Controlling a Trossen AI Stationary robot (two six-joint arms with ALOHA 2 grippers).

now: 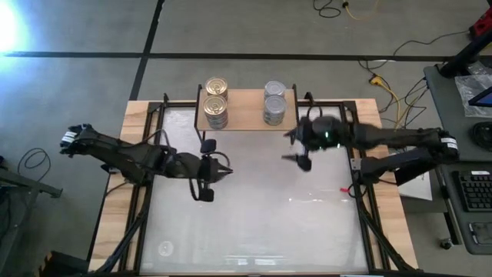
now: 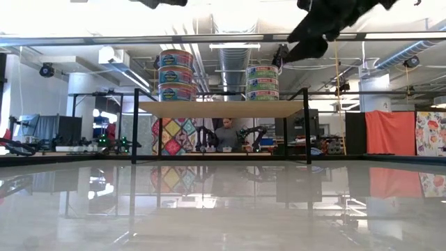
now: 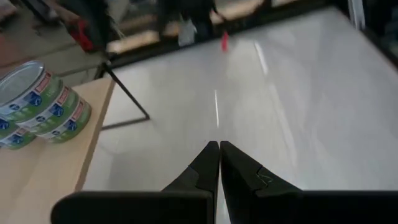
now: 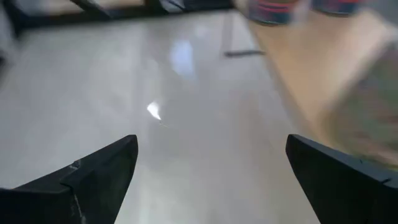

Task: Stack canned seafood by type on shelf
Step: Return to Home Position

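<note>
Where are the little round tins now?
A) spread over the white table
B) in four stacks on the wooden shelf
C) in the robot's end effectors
B: the gold-lidded tins and silver-lidded tins stand in four stacks on the light wooden shelf; left end effector and right end effector hold nothing.

A low light wooden shelf [image 1: 244, 112] on thin black legs carries four separate upright stacks: round gold-lidded tins [image 1: 216, 101] left, silver-lidded tins [image 1: 274, 102] right.

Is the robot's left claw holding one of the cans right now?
No; the left gripper is shut on nothing, and the green-labelled cans sit stacked on the shelf.
</note>
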